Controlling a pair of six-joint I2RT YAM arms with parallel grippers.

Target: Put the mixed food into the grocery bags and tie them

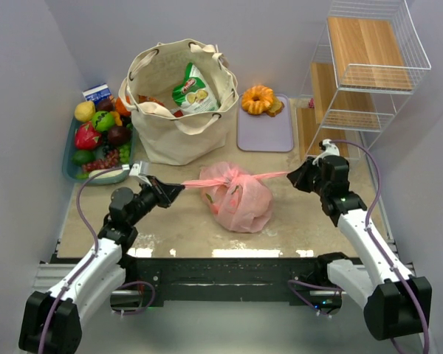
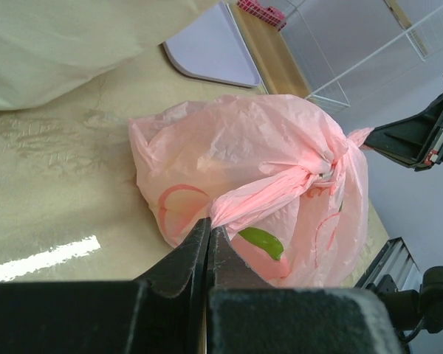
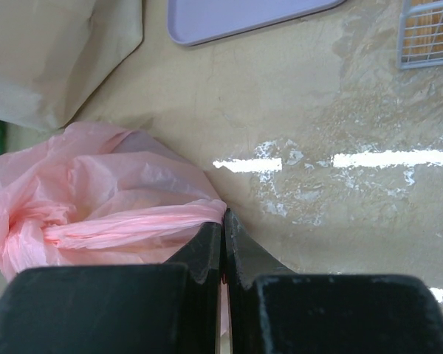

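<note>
Clamped shut on one twisted strand, the left end effector (image 2: 209, 227) holds the pink bag (image 1: 240, 200), which sits knotted on the surface (image 1: 170, 221) between both end effectors. The right end effector (image 3: 223, 219) pinches the opposite strand, fully closed. Tying looks underway; the next move likely calls for an even outward pull.

Lab-style test booth, plain pale walls (image 1: 29, 88), beige tabletop (image 1: 295, 214), wire shelf rack (image 1: 369, 66), staged fruit tray (image 1: 70, 166)

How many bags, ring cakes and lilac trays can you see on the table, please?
Bags: 2 (cream tote, pink plastic bag)
Ring cake: 1
Lilac tray: 1
Total: 4
</note>
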